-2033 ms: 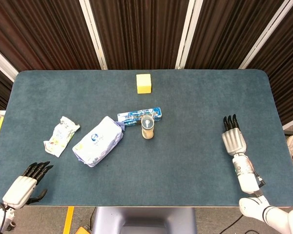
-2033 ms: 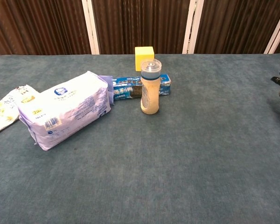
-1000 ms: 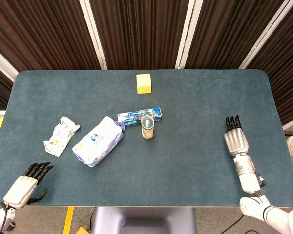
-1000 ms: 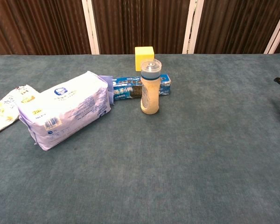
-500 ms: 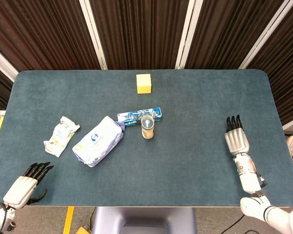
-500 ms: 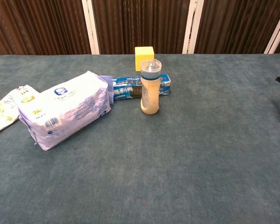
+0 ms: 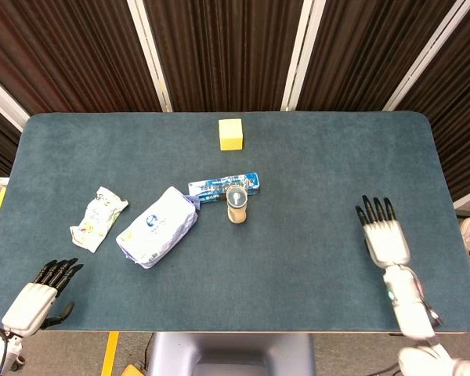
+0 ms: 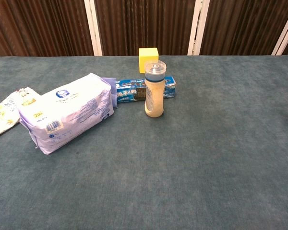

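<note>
Blue-grey felt covers the table (image 7: 313, 157); the bottle (image 7: 236, 204) stands upright near its middle and serves as landmark. Right hand (image 7: 382, 235) lies flat, palm down, well to the right of the bottle and a little nearer the front edge, fingers (image 7: 376, 208) straight, slightly spread, holding nothing, tips pointing toward the far edge rather than at the bottle. Left hand (image 7: 33, 296) sits at the front left corner, far from the bottle, fingers loosely curled but apart and empty. Judged: the right hand is the nearer of the two to the bottle, with bare felt between them; the bottle lies to that hand's left and slightly ahead. The bottle's long axis is vertical, cap (image 8: 155, 67) up. Just beyond the bottle's far side lies the tube box (image 7: 224, 186), its long axis running left-right. Left of the bottle, the wipes pack (image 7: 157, 225) lies on a slant, just beside the box's left end. Further left, a sachet (image 7: 99, 217). Beyond the bottle, toward the far edge, a yellow block (image 7: 231, 133), apart from all else. In the chest view only a dark sliver of the right hand shows at the right edge.
</note>
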### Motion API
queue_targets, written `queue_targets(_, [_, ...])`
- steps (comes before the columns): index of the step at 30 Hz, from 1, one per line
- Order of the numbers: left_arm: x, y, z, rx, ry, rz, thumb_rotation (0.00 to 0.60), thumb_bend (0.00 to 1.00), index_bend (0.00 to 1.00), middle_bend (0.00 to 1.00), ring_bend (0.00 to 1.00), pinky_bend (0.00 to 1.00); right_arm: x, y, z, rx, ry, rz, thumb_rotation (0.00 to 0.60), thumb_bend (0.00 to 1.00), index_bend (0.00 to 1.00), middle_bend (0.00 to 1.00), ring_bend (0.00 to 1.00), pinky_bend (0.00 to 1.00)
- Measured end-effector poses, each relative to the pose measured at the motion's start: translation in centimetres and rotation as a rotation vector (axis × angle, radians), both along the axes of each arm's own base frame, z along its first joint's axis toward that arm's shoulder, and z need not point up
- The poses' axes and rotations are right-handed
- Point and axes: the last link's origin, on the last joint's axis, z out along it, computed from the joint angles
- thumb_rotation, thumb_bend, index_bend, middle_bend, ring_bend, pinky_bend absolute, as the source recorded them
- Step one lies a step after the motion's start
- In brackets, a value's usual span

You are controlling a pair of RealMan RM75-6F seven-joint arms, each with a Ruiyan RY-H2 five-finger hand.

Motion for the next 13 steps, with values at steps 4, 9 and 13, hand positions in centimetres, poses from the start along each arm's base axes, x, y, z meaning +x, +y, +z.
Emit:
queue_targets(4, [0.3, -0.2, 0.3, 0.040, -0.019, -0.024, 0.600, 0.45, 0.00, 0.00, 0.00, 0.05, -0.7, 5.5, 3.5, -0.108, -0.205, -0.005, 0.600, 0.43, 0.09, 0.00, 0.00, 0.00])
queue_targets(9, [0.1, -0.4, 0.9, 0.098, -0.033, -0.015, 0.600, 0.45, 0.00, 0.00, 0.00, 0.06, -1.8, 12.1, 7.2, -0.255, -0.255, -0.005, 0.600, 0.43, 0.02, 0.00, 0.00, 0.00])
queue_targets(13, [0.2, -0.7, 1.4, 0.117, -0.045, -0.023, 0.600, 0.45, 0.00, 0.00, 0.00, 0.06, -1.7, 14.4, 8.6, -0.265, -0.290, 0.000, 0.600, 0.43, 0.01, 0.00, 0.00, 0.00])
